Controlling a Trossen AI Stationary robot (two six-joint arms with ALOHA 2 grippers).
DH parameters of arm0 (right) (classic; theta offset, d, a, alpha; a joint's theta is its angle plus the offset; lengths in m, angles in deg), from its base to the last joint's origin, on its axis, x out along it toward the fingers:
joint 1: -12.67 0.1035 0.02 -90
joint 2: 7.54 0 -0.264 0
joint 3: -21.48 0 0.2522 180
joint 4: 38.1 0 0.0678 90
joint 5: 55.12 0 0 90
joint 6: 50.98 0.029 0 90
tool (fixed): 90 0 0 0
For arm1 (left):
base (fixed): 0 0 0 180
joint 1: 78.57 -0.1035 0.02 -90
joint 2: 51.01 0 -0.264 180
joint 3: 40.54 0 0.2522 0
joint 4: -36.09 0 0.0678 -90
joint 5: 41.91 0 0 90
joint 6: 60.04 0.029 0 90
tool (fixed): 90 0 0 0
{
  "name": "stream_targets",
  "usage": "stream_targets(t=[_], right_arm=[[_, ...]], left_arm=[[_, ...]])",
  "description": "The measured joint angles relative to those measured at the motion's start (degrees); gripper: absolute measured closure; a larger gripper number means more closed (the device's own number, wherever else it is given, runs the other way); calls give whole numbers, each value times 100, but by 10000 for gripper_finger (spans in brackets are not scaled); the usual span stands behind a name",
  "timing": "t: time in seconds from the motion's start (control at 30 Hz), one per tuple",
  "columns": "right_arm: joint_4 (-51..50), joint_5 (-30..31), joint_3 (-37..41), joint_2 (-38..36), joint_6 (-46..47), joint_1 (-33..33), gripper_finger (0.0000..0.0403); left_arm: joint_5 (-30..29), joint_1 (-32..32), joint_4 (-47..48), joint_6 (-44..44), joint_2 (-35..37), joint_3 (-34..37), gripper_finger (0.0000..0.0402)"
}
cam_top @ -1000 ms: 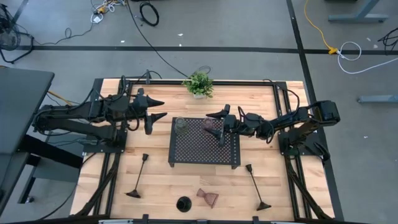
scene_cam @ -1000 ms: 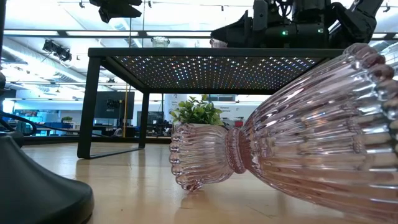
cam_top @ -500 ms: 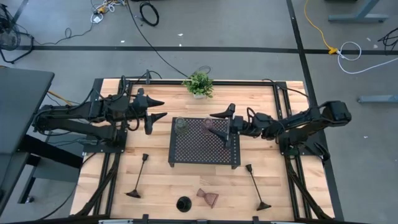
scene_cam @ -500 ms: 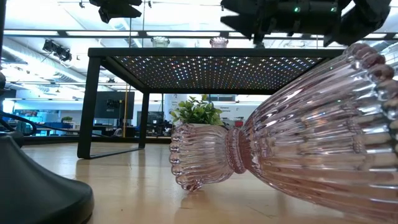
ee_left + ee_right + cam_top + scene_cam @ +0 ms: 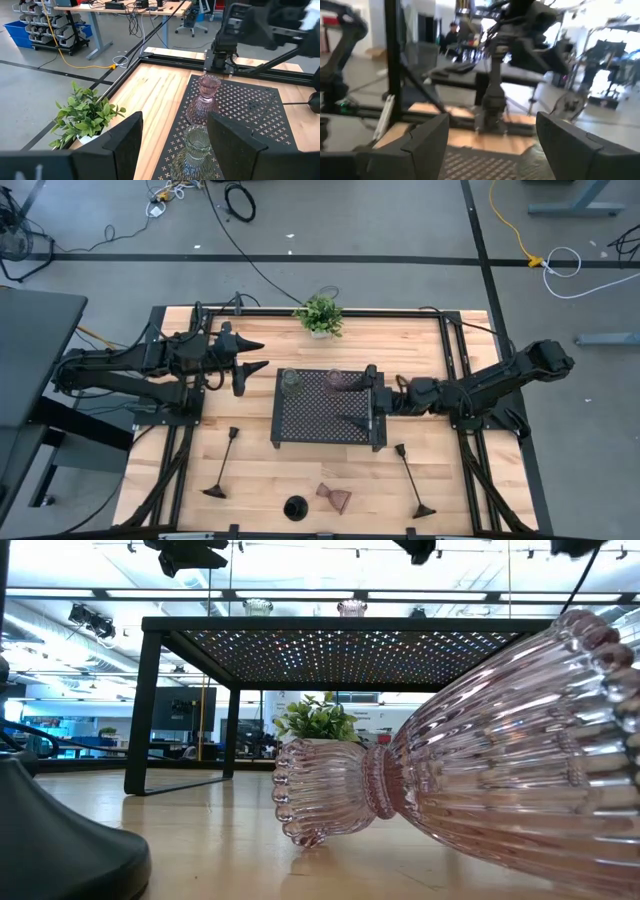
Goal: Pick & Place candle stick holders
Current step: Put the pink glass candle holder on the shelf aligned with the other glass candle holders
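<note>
Wood tabletop (image 5: 260, 470): pink holder (image 5: 335, 498) lying near tray (image 5: 300, 425), ribbed glass, fragile, slippery; grip waist. Right gripper (image 5: 372, 402), left gripper (image 5: 252, 357) jaws spread, empty.

Ribbed, glossy pink glass holder (image 5: 470, 775) lies on pale smooth wood table (image 5: 230, 840); black perforated metal tray (image 5: 320, 420) looks matt.

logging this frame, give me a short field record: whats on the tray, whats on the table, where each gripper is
tray: green glass holder and pink glass holder, both upright along its far edge
table: two tall black holders, squat black holder, second pink holder lying on its side
plant: far edge of table
left gripper: open, empty, left of tray
right gripper: open, empty, over the tray's right part
</note>
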Motion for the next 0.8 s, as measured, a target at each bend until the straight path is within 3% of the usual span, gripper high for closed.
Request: stream_targets(t=[0.43,0.8], right_arm=[[-2961,403,-1687,36,1768,1134,105],[-2744,790,-1908,209,2763,1981,105]], left_arm=[[20,1,4,-2,0,0,177],[26,0,155,-206,2,0,177]])
